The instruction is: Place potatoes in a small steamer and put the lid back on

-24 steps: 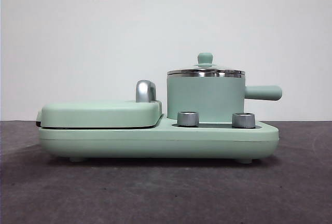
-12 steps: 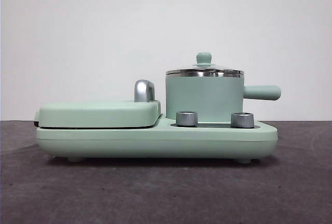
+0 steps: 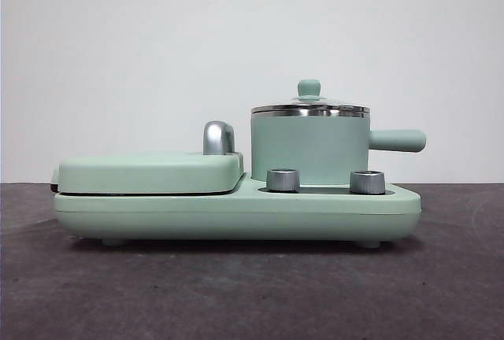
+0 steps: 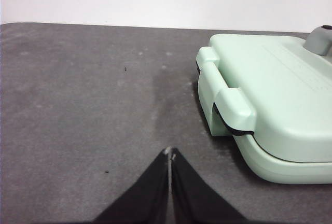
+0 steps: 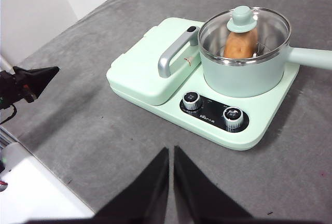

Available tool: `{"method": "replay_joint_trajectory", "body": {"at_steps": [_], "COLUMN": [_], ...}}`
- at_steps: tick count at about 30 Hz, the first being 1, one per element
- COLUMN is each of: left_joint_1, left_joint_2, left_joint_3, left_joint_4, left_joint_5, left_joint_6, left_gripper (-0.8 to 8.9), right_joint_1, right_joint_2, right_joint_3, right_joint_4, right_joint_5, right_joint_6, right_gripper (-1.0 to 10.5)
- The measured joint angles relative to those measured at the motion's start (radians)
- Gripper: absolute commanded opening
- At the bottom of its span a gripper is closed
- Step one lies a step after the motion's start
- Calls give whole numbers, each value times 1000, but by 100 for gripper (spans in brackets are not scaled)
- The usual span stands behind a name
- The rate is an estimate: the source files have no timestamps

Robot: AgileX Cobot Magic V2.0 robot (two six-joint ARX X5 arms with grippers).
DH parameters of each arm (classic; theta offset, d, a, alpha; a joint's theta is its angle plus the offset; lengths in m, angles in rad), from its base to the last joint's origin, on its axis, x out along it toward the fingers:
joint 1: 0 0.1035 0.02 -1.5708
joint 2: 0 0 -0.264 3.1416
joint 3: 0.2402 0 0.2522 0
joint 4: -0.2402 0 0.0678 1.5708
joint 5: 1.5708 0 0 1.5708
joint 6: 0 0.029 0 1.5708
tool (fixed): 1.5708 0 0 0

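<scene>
Grey matting covered the table (image 5: 78, 125), and bare room was seen on every side of the mint-green cooking appliance (image 5: 155, 79), widest between it and the two grippers. The small steamer (image 3: 310, 149) was seated on the appliance's far end from the left gripper (image 4: 170, 154), just beyond the flat griddle cover (image 4: 275, 89), which lay near that gripper and a little ahead of it. The right gripper (image 5: 171, 154) was held well back from the steamer, above the table's open front, its jaws closed together and gripping nothing; the left gripper's jaws were likewise pressed shut and empty.

The glass lid (image 5: 244, 27) was already set squarely on the steamer's steel rim, and the potato (image 5: 239, 45) was seen through it, standing inside the pot. The task was judged finished. The lid was judged rigid, breakable and smooth, best taken by its small green knob (image 3: 309, 88); the potato was judged firm and fairly heavy, best gripped across its middle. The steamer's side handle (image 3: 398, 140) jutted out, away from the griddle cover.
</scene>
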Motion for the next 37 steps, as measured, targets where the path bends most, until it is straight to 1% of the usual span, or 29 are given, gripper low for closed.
{"method": "replay_joint_trajectory", "body": {"at_steps": [22,25,27,29,34,37], "left_joint_1": [0,0,0,0,0,0], "left_joint_2": [0,0,0,0,0,0], "left_joint_3": [0,0,0,0,0,0], "left_joint_4": [0,0,0,0,0,0], "left_joint_5": [0,0,0,0,0,0], "left_joint_6": [2,2,2,2,2,2], "left_gripper": [5,5,5,5,5,5], "right_joint_1": [0,-37,-91,-171,-375,-469], "right_joint_2": [0,0,-11,-44,-180,-254], "right_joint_3": [-1,-23,-61,-143,-447,-623], "right_joint_4": [3,40,101,219,626,800], "right_joint_5": [0,0,-1,-1,0,13], "right_joint_6": [0,0,0,0,-14,-48], "right_gripper": [14,14,14,14,14,14]}}
